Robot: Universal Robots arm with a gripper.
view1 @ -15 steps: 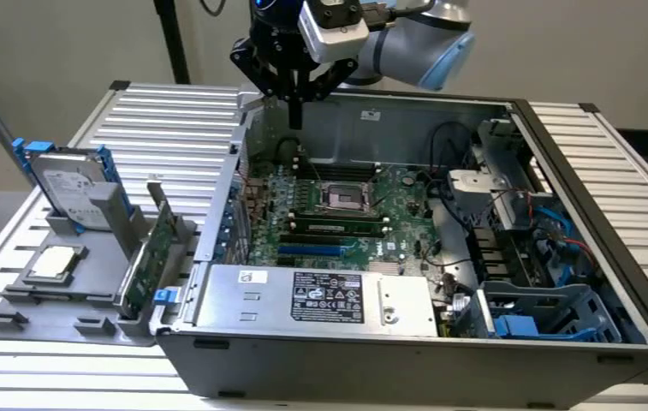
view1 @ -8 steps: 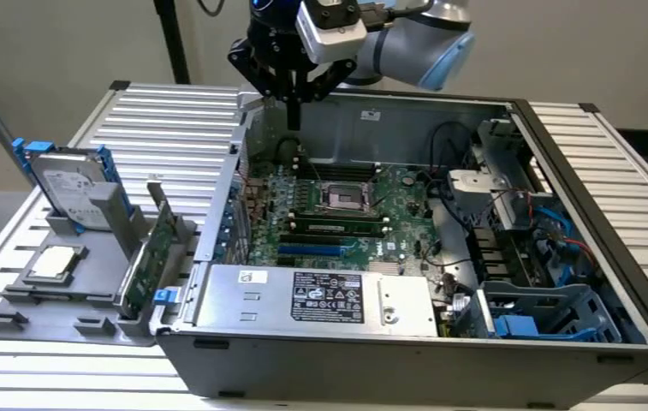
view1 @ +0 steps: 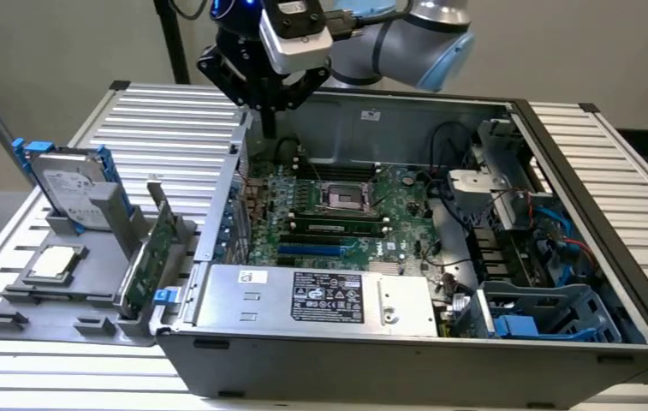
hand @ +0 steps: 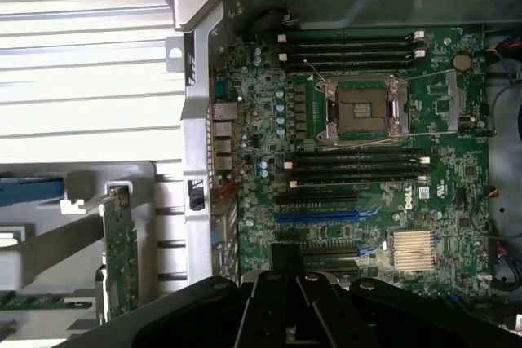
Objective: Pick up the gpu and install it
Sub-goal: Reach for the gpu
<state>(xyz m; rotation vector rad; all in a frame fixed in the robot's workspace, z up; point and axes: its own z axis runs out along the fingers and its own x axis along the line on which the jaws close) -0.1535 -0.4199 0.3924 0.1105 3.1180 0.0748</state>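
Nearest, an open grey computer case (view1: 415, 377); the thin green gpu (view1: 145, 257) stands upright at the exterior view's left, well apart from the black claw (view1: 266, 104), closed and empty.

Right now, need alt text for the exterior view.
The gripper hangs over a corner of an open computer case, its motherboard exposed. The gpu stands on edge in a gray holder at the exterior view's left, beside a hard drive and a CPU chip, apart from the gripper.
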